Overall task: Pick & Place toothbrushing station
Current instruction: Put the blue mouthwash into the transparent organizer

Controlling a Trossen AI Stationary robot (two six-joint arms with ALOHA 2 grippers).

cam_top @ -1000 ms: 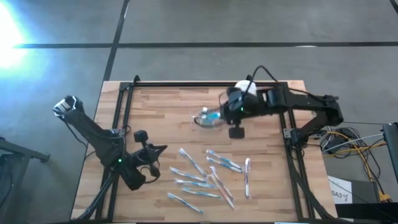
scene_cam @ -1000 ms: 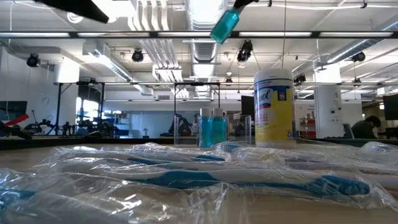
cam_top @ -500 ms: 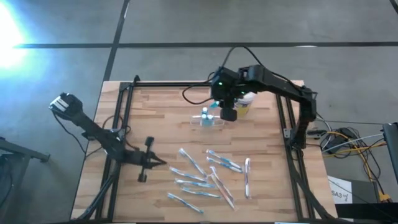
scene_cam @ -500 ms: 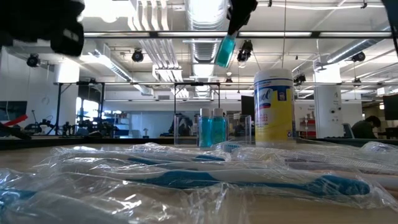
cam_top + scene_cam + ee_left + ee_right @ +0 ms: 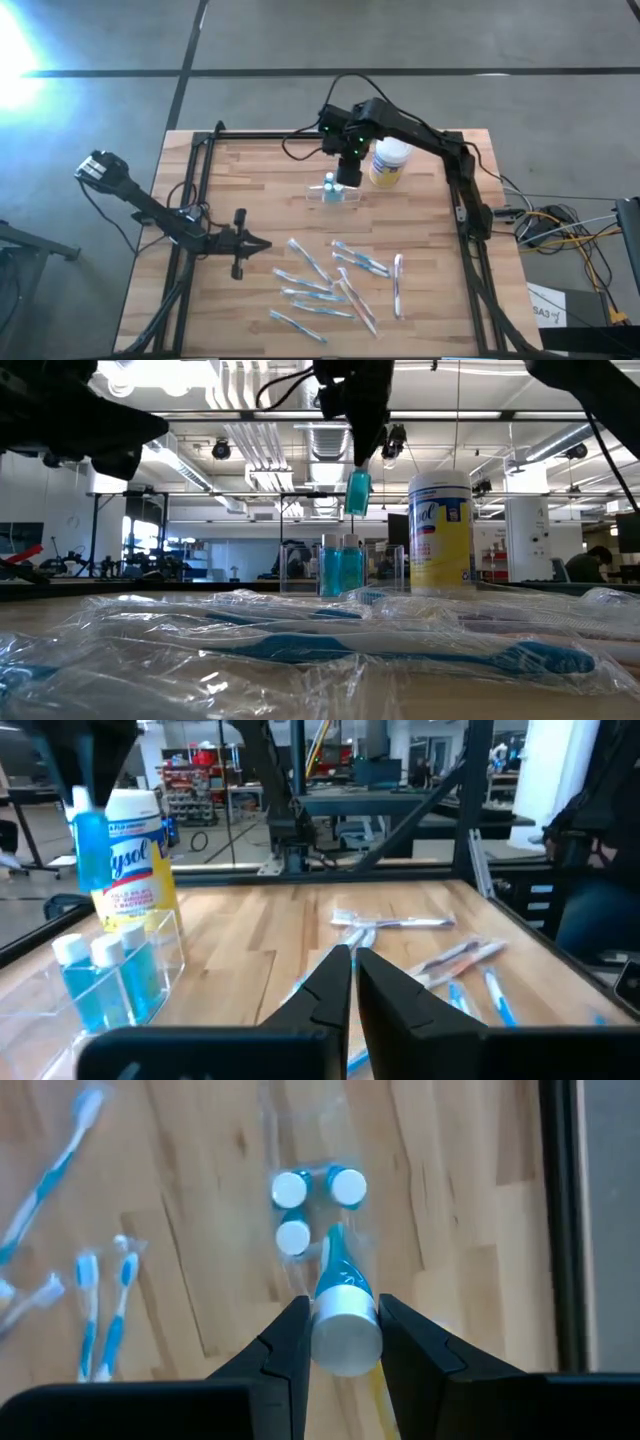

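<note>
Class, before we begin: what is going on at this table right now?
The right gripper holds a small blue bottle by its white cap, hanging above the clear toothbrushing station, where three similar bottles already stand. A yellow-labelled canister stands beside the station. Wrapped toothbrushes lie scattered on the near half of the wooden table. The left gripper waits over the table's left side, fingers nearly together, holding nothing.

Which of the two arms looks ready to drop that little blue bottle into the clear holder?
The right. Its gripper holds the blue bottle directly above the clear holder. The left gripper hangs empty, fingers shut, over the table's left side.
</note>
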